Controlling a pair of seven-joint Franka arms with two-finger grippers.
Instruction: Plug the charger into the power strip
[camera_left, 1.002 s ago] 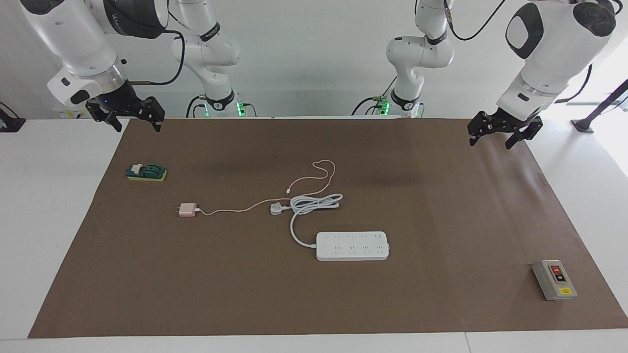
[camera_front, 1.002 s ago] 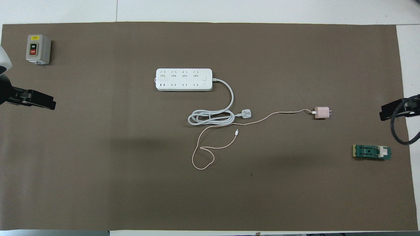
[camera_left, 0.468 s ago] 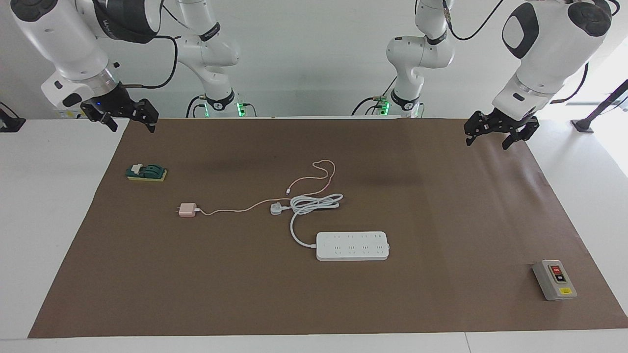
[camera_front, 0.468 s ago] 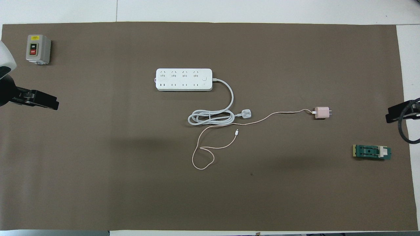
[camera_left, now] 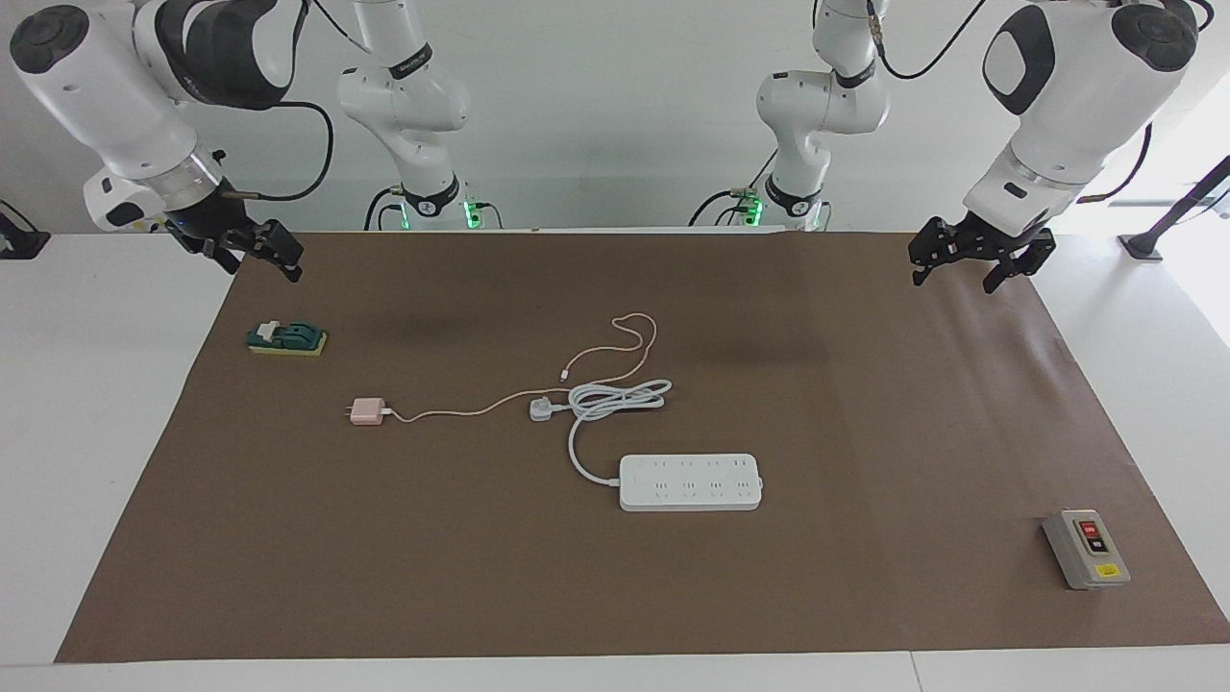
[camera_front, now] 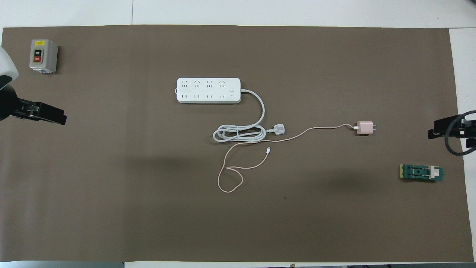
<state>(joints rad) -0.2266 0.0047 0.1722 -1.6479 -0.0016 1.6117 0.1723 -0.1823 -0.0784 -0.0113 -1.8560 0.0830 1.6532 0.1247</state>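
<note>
Your two arms hang raised at the ends of a brown mat, neither touching anything. The left gripper, up over the mat's edge at the left arm's end, has its fingers spread wide and empty. The right gripper, up over the mat's corner at the right arm's end, also stands open with nothing in it. The charger, a small pink cube, lies flat on the mat toward the right arm's end, prongs pointing that way, well apart from either gripper. Its thin pink cable trails toward the middle of the mat and loops back on the robots' side of a white three-pin plug and its coiled white cord. The power strip lies sockets up near the mat's middle, farther from the robots than the coil. A green block sits below the right gripper's end; a grey switch box rests at the left arm's end.
</note>
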